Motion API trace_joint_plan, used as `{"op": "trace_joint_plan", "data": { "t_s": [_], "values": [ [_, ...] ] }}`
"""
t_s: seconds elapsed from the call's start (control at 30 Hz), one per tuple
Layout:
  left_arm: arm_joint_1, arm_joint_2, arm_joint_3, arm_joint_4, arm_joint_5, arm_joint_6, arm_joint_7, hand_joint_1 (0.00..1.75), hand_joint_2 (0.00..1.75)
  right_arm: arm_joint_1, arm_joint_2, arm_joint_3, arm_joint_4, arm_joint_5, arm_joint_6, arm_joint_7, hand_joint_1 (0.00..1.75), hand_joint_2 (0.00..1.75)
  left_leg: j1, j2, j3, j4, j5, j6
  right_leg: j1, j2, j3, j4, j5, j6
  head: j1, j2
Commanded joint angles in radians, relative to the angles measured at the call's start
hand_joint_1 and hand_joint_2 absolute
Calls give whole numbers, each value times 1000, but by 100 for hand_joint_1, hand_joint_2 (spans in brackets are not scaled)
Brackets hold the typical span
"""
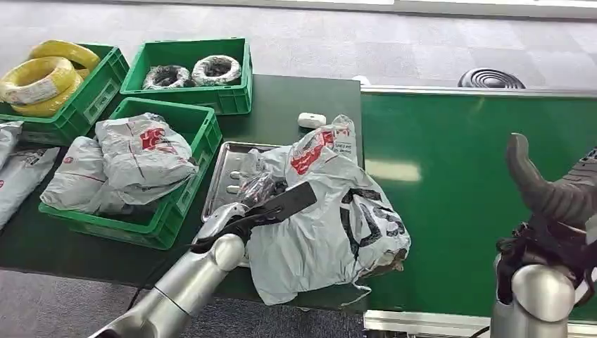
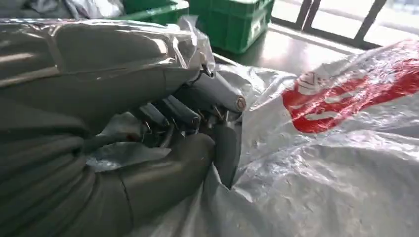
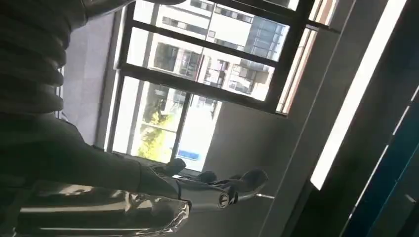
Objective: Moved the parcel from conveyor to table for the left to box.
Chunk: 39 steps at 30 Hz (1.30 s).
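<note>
A: Where was the parcel [image 1: 327, 211] seen?
B: It was found on the worktop [image 1: 296, 95], partly over a metal tray [image 1: 229, 169], its far side touching the conveyor [image 1: 457, 183].

A: And the left hand [image 1: 264, 204]?
B: Its fingers [image 2: 197, 111] were closed on a fold of the parcel's plastic, as shown in the left wrist view.

A: The right hand [image 1: 545, 190]?
B: It was raised above the conveyor, well apart from the parcel, fingers spread, nothing held.
</note>
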Motion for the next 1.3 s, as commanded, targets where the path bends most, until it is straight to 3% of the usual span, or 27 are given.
{"op": "trace_joint_plan", "data": {
  "t_s": [0.03, 0.17, 0.4, 0.53, 0.8, 0.83, 0.9, 0.97, 1.1, 1.3],
  "values": [
    [-2, 122, -45, -189, -116, 59, 14, 175, 175, -8, -11, 32, 62, -28, -4, -13, 0, 175, 0, 4, -1, 0, 1, 1, 1, 2, -2, 0, 2, -2, 0, 0],
    [18, 128, 1, -319, -109, 81, -2, 175, 175, -9, 0, 26, 57, -21, 2, -14, 0, 175, 0, 2, 0, 0, 0, 1, 0, 1, -1, 0, 1, -1, 0, 0],
    [-19, 148, 154, -766, -24, 140, -27, 175, 175, 26, 3, -27, 25, -4, -6, -24, 0, 175, 1, 3, -4, 1, 0, 1, 1, 1, -4, 2, 1, -3, 0, 0],
    [-89, 154, 192, -813, 21, 173, -33, 175, 175, 45, -31, -56, 31, -26, -22, -29, 0, 175, 0, 1, -4, 2, 0, 1, 1, -1, -5, 2, 1, -2, 0, 0],
    [-147, 206, 257, -727, 50, 256, -18, 175, 175, 94, -62, -68, 28, -52, -42, -54, 0, 175, 0, 1, -1, 0, 1, 1, 0, 0, -1, 0, 0, -1, 0, 0],
    [-157, 225, 274, -687, -2, 292, 9, 175, 175, 105, -67, -65, 27, -55, -48, -54, 0, 175, 0, 1, -1, -1, 1, 1, 1, -1, -2, 0, 1, -2, 0, 0],
    [-187, 266, 337, -536, 20, 226, 85, 175, 175, 126, -70, -59, 31, -70, -56, -62, 0, 175, 0, 0, 0, -1, 1, 0, 0, -1, 0, 0, 0, -2, 0, 0],
    [-209, 289, 390, -376, 21, 214, 83, 175, 175, 121, -66, -42, 41, -71, -53, -63, 0, 175, 0, 1, 2, -2, 1, 0, 0, -1, 0, -1, 1, -3, 0, 0],
    [-208, 293, 422, -280, 40, 236, 23, 175, 175, 113, -63, -26, 52, -65, -60, -60, 0, 175, 0, 3, 2, -2, 1, 0, 0, 1, 0, 0, 1, -2, 0, 0],
    [-145, 317, 448, -218, -32, 199, 96, 175, 175, 94, -56, -5, 82, -60, -54, -42, 0, 175, 0, 4, 3, -2, 1, 0, 0, 3, 0, 1, 1, -2, 0, 0]
  ]
}}
